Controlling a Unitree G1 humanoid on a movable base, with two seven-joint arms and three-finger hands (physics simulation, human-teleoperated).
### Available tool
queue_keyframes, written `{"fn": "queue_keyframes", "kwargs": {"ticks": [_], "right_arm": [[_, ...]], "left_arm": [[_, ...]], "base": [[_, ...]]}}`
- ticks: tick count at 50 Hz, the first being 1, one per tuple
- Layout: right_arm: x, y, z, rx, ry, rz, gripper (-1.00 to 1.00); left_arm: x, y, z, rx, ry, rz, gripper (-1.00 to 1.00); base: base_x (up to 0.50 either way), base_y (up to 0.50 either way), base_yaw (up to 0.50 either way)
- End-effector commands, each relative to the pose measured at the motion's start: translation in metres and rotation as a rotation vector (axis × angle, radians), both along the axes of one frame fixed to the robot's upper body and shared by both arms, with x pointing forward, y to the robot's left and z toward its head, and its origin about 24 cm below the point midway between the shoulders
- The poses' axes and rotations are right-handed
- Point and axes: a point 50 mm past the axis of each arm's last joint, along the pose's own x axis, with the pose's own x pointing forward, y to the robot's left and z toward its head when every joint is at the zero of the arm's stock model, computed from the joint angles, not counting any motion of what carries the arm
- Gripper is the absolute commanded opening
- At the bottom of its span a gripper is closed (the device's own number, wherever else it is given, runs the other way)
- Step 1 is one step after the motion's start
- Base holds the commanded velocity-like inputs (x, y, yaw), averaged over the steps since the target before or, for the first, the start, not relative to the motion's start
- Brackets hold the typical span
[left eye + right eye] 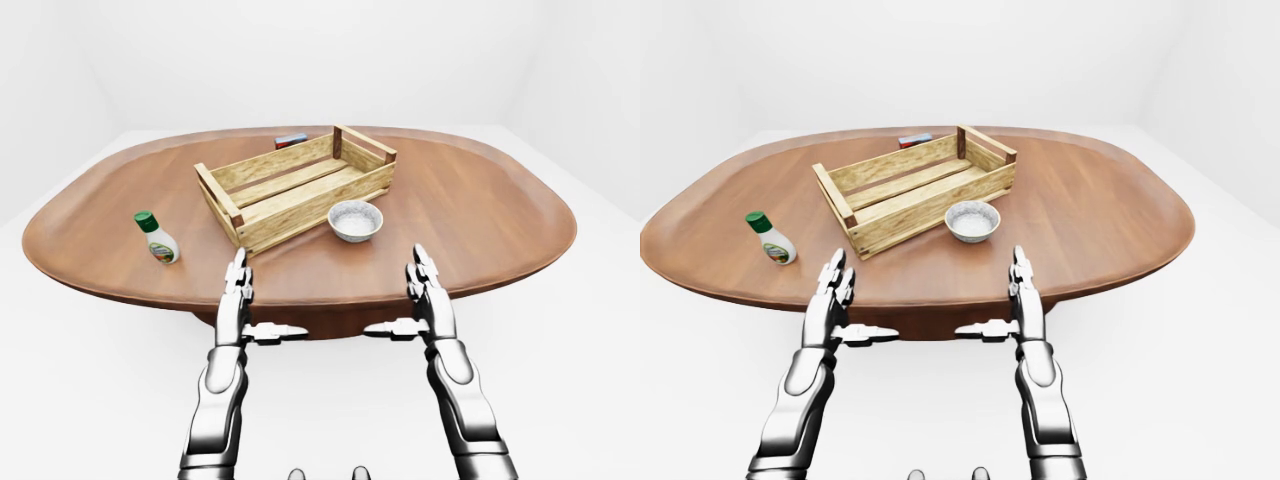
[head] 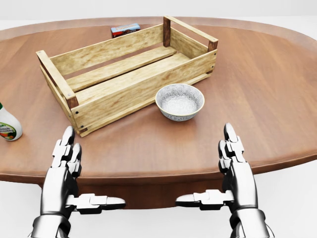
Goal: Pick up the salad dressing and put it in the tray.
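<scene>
The salad dressing (image 1: 157, 238), a small white bottle with a green cap, stands upright on the left side of the oval wooden table (image 1: 480, 215). In the head view only its body shows at the left edge, the salad dressing (image 2: 9, 130). The tray (image 1: 294, 185) is a slatted wooden crate at the table's middle, with nothing inside. My left hand (image 1: 236, 287) and right hand (image 1: 424, 283) hover open over the table's near edge, palms facing each other, thumbs pointing inward. The bottle lies to the left of my left hand, well apart from it.
A white speckled bowl (image 1: 355, 220) sits in front of the tray's long near side, toward its right end. A small red and blue box (image 2: 125, 29) lies behind the tray toward the top of the view. White floor and walls surround the table.
</scene>
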Motion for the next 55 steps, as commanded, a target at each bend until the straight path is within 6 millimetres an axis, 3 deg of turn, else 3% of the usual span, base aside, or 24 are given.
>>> {"fn": "queue_keyframes", "kwargs": {"ticks": [1,5,8,9,12,17,23,26,34,45,49,55], "right_arm": [[-0.001,-0.018,0.009,0.145,-0.002,-0.020,1.00],[-0.011,-0.047,0.062,0.102,-0.220,-0.110,1.00],[-0.039,-0.088,0.132,0.018,-0.521,-0.226,1.00],[-0.048,-0.097,0.146,0.006,-0.589,-0.255,1.00],[-0.078,-0.126,0.182,-0.060,-0.755,-0.355,1.00],[-0.135,-0.177,0.214,-0.133,-0.903,-0.557,1.00],[-0.171,-0.212,0.225,-0.189,-0.916,-0.694,1.00],[-0.175,-0.217,0.227,-0.234,-0.889,-0.722,1.00],[-0.141,-0.211,0.209,-0.347,-0.730,-0.699,1.00],[-0.137,-0.215,0.199,-0.388,-0.658,-0.696,1.00],[-0.145,-0.191,0.218,-0.430,-0.785,-0.661,1.00],[-0.136,-0.193,0.209,-0.440,-0.719,-0.640,1.00]], "left_arm": [[-0.003,0.030,0.021,-0.002,-0.040,0.090,1.00],[-0.009,0.064,0.054,0.007,-0.176,0.208,1.00],[-0.029,0.100,0.106,0.042,-0.392,0.310,1.00],[-0.035,0.107,0.116,0.066,-0.436,0.331,1.00],[-0.063,0.131,0.153,0.132,-0.591,0.409,1.00],[-0.123,0.171,0.198,0.272,-0.773,0.564,1.00],[-0.156,0.196,0.209,0.391,-0.763,0.663,1.00],[-0.167,0.203,0.213,0.429,-0.760,0.696,1.00],[-0.183,0.222,0.211,0.442,-0.720,0.761,1.00],[-0.183,0.224,0.209,0.431,-0.708,0.772,1.00],[-0.182,0.225,0.207,0.427,-0.700,0.772,1.00],[-0.183,0.225,0.206,0.428,-0.696,0.775,1.00]], "base": [[0.00,0.00,0.00],[0.00,0.00,0.00],[0.00,0.00,0.00],[0.00,0.00,0.00],[0.00,0.00,0.00],[0.00,0.00,0.00],[0.00,0.00,0.00],[0.00,0.00,0.00],[0.14,0.38,0.00],[0.18,0.50,0.00],[0.25,0.50,0.00],[0.30,0.48,0.00]]}}
